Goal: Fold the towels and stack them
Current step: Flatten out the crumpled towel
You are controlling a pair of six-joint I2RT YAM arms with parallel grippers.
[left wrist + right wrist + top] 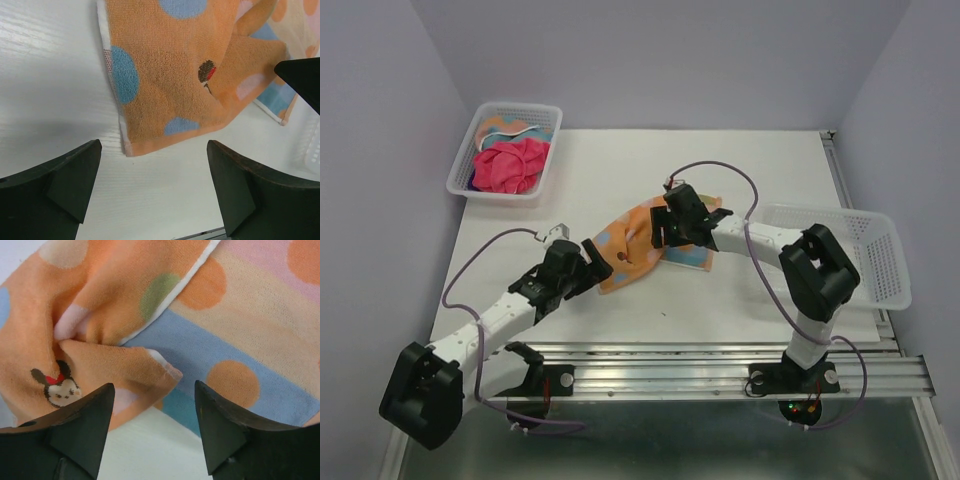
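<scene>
Well, not far yet. Left gripper [154, 147] fingers are apart, holding nothing. The soft orange towel w/ coloured dots [170, 75] has its corner just past the tips, flat on the white table [50, 75]. Right gripper [154, 387] fingers are apart too, w/ a bunched orange fold btw. & just past them, over a striped bit [250, 340]. Same cloth or not, can't tell. No neat fold, no stack yet. The fluffy pink-red towel [510, 165] & more cloth sit in the white mesh plastic basket [495, 198], far from both grippers.
</scene>
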